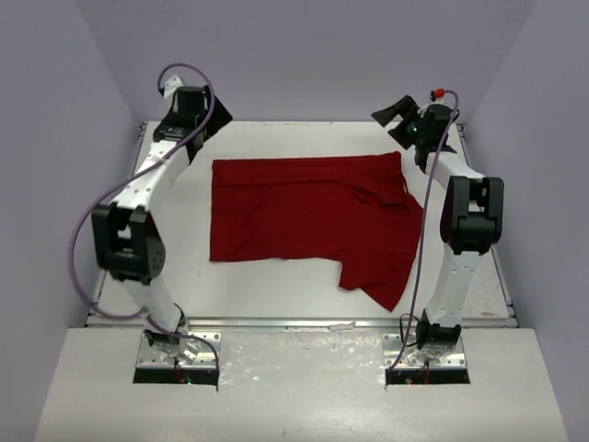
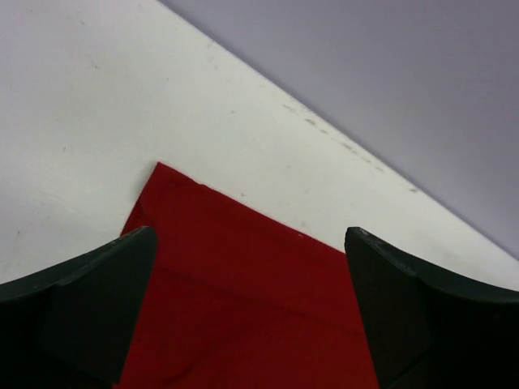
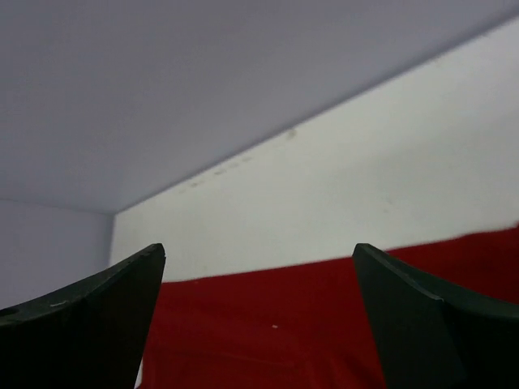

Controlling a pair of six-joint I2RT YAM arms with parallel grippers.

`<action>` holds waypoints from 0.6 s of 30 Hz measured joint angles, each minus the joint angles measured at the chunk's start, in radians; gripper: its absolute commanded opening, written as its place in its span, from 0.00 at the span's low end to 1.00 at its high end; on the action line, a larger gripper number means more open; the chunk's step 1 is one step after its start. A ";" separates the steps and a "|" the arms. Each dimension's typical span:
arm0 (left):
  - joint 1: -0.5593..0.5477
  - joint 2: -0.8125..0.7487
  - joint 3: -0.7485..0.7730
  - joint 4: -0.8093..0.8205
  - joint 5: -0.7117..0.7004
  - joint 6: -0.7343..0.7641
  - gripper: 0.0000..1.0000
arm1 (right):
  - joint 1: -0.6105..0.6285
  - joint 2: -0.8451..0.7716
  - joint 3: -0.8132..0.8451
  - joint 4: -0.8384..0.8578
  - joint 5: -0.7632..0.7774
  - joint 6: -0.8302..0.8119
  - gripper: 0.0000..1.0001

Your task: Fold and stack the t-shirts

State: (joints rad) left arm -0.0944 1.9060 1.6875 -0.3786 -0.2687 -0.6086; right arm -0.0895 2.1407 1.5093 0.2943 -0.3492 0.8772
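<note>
Now, deep-red t-shirt (image 1: 304, 216) lies spread on the tabletop (image 1: 276, 285), one flap trailing near-right; my left gripper (image 2: 250, 243) and right gripper (image 3: 259, 251) hang wide open, empty, by its far corners: soft, light, floppy cloth, so I'd pinch those corners.

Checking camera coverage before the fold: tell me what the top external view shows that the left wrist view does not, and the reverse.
Only the top external view shows the whole t-shirt, spread flat with one part trailing toward the near right, and the right gripper by its far right corner. Only the left wrist view shows, close up, the left gripper open over one shirt corner and faint marks along the table edge. Both show red cloth lying on the white table.
</note>
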 measured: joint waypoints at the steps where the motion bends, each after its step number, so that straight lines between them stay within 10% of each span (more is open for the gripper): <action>1: -0.006 -0.093 -0.054 0.013 -0.009 -0.003 1.00 | 0.010 -0.026 -0.008 0.048 -0.010 0.021 0.99; 10: -0.087 -0.819 -0.803 0.087 0.046 -0.142 1.00 | 0.083 -0.365 -0.532 0.371 -0.145 0.198 0.99; 18: -0.110 -0.783 -1.050 -0.069 0.110 -0.237 1.00 | 0.201 -1.032 -0.959 -0.156 -0.070 0.081 0.99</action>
State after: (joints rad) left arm -0.2047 1.1229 0.6373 -0.4480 -0.1589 -0.8452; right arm 0.1112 1.1091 0.5503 0.1387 -0.4194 0.9585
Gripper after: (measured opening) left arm 0.999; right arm 0.993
